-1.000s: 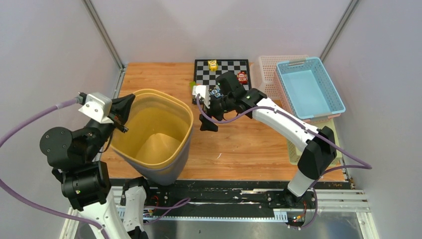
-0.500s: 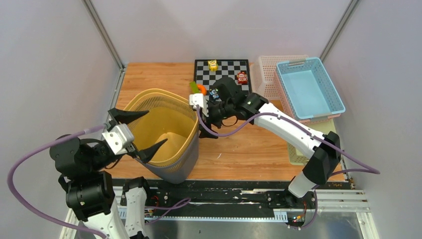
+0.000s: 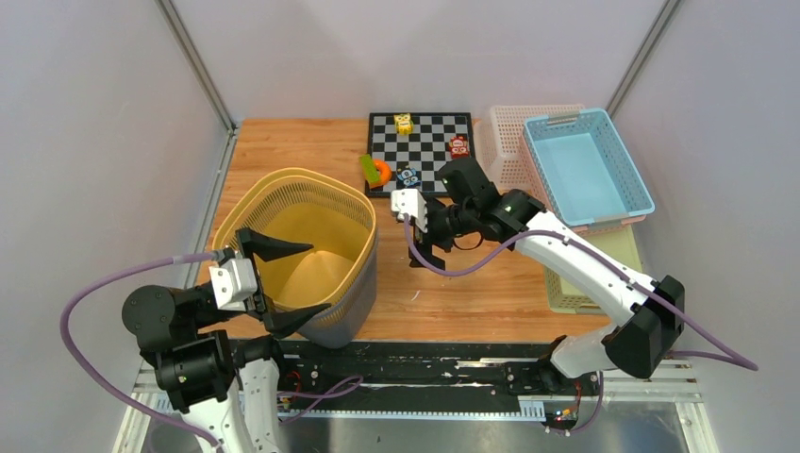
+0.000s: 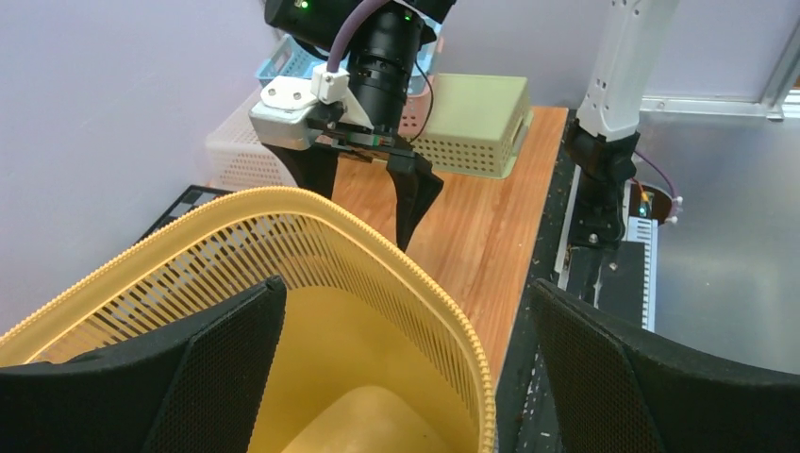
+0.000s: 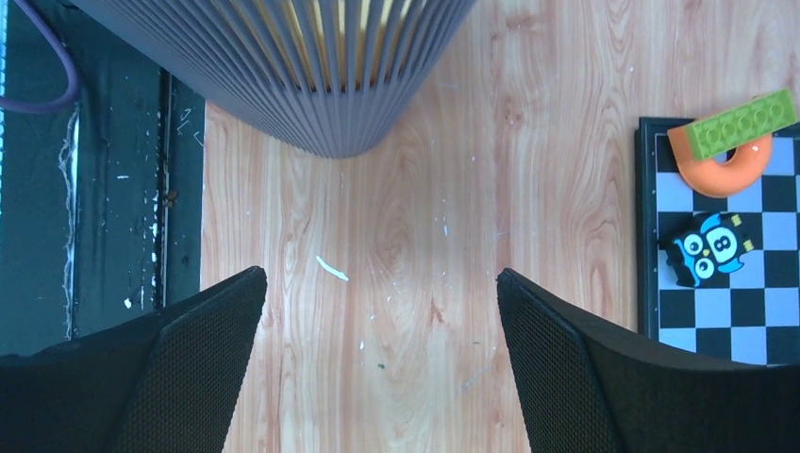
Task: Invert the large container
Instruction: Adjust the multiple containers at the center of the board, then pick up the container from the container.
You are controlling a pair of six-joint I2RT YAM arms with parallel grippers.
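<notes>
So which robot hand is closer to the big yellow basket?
Left. The left hand is open astride the basket's near rim, one finger inside, one outside. The right hand hovers over the table beside it, apart.

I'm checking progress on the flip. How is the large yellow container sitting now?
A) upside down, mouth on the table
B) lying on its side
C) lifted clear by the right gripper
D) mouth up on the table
D: the large container has its open mouth facing up, yellow inside showing; the left gripper and right gripper are both open.
</notes>
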